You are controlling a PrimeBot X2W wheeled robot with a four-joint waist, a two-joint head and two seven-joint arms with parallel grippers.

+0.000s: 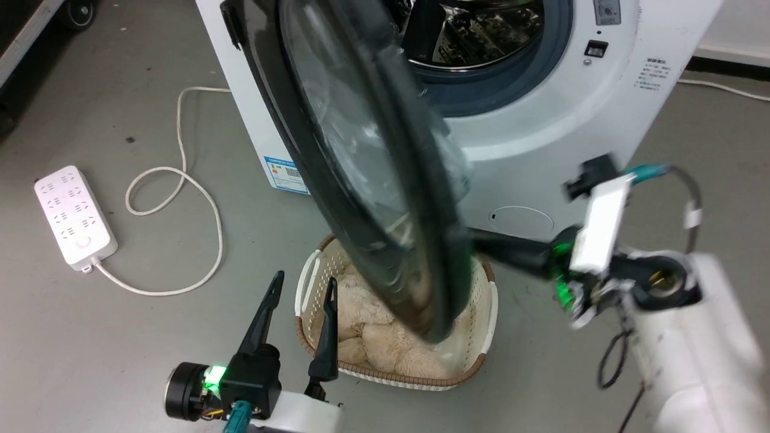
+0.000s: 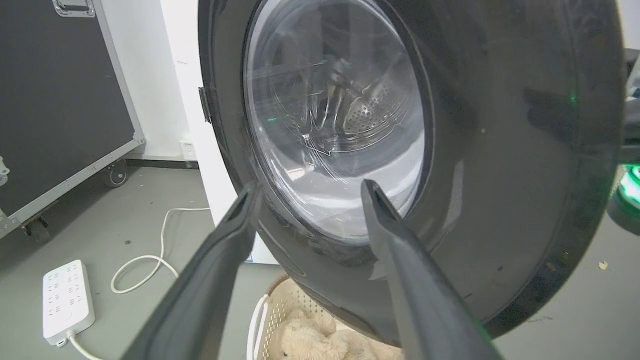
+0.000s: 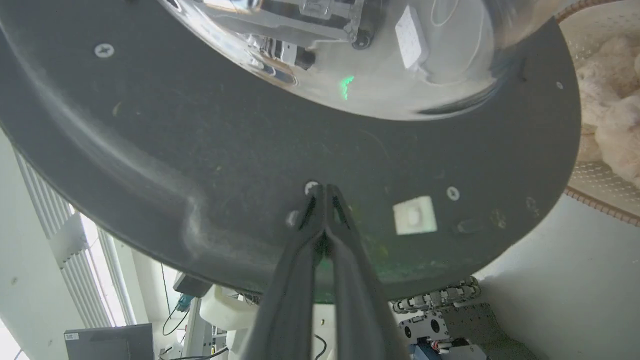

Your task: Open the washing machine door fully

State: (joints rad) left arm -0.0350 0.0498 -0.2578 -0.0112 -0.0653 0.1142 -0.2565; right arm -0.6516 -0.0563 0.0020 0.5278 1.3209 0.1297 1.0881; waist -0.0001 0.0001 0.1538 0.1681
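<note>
behind the door (image 3: pixel 200 165), closed right jaws touch it.

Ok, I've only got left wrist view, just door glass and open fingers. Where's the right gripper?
Observer: The right gripper is shut, tips at the inner face of the washing machine door, by a screw.
Operator: Door fully open?
Observer: No. Head view has it about half swung, standing out from the washing machine.
Operator: Drum blocked?
Observer: No, the drum mouth is uncovered behind the door.
</note>
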